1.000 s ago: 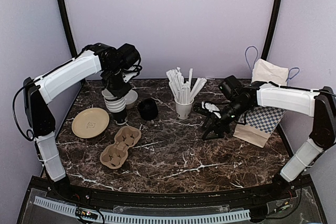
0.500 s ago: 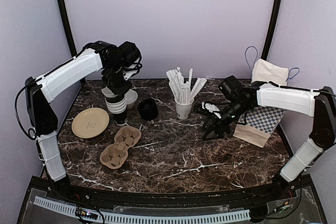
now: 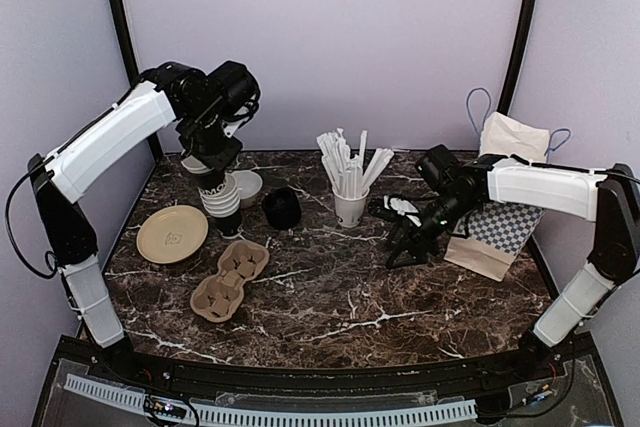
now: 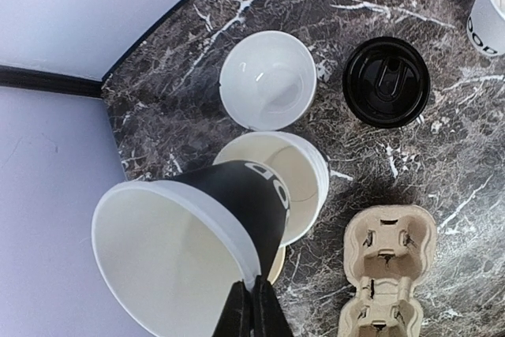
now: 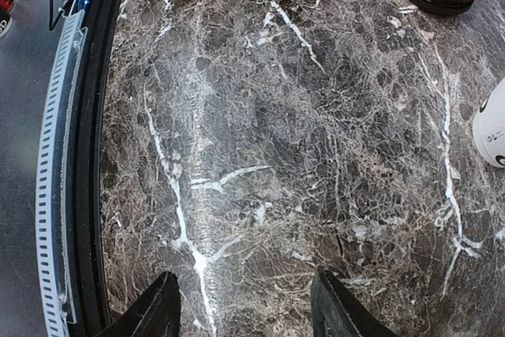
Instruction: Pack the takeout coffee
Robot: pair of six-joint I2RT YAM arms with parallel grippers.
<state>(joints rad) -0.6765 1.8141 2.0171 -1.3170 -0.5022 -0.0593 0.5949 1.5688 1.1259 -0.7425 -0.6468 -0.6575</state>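
Tan plate (image 3: 172, 234) left, cardboard cup carrier (image 3: 230, 279) beside it, black lid stack (image 3: 282, 209), straw cup (image 3: 351, 209) centre, checkered bag (image 3: 497, 232) right.

Bright, even overhead light, soft shadows, faint sheen on the marble table (image 3: 400, 297), sharp focus throughout

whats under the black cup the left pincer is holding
The stack of cups, with the pale inside of its top cup showing. The tilted black cup covers the stack's near rim, and the cups lower down are hidden.

Reaches left arm (image 3: 110, 137) from lower left up to upper left of top view; pinches rim of lidless black cup (image 4: 241, 199) in left gripper (image 4: 252, 297), jaws together. Stretches right arm (image 3: 545, 190) from right edge toward centre; holds right gripper (image 3: 398, 250) low, jaws apart.
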